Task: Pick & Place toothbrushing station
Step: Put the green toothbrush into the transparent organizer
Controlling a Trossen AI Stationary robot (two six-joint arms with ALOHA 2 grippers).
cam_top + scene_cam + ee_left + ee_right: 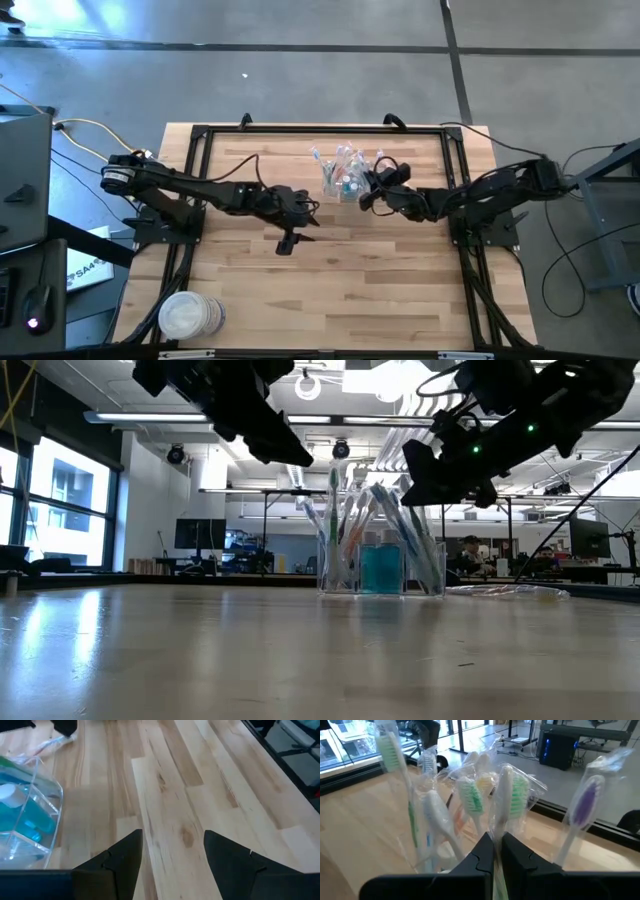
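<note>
The clenched right claw (pixel 366 197) sits just right of the upright toothbrushes (pixel 345 165) in the clear cup (pixel 338 182) at upper centre — nearer than the released, empty left claw (pixel 305 212).

The cup (pixel 334 181) stood on the worktop (pixel 400 280), near its far edge and about midway across. The toothbrushes (pixel 345 158) stood upright in it, leaning outward. The left gripper (pixel 290 240) hung to the cup's left and nearer the front. The right gripper (pixel 366 192) was just beside the cup on its right. A stack of discs (pixel 188 316) lay at the worktop's front left corner, well apart from the cup.
</note>
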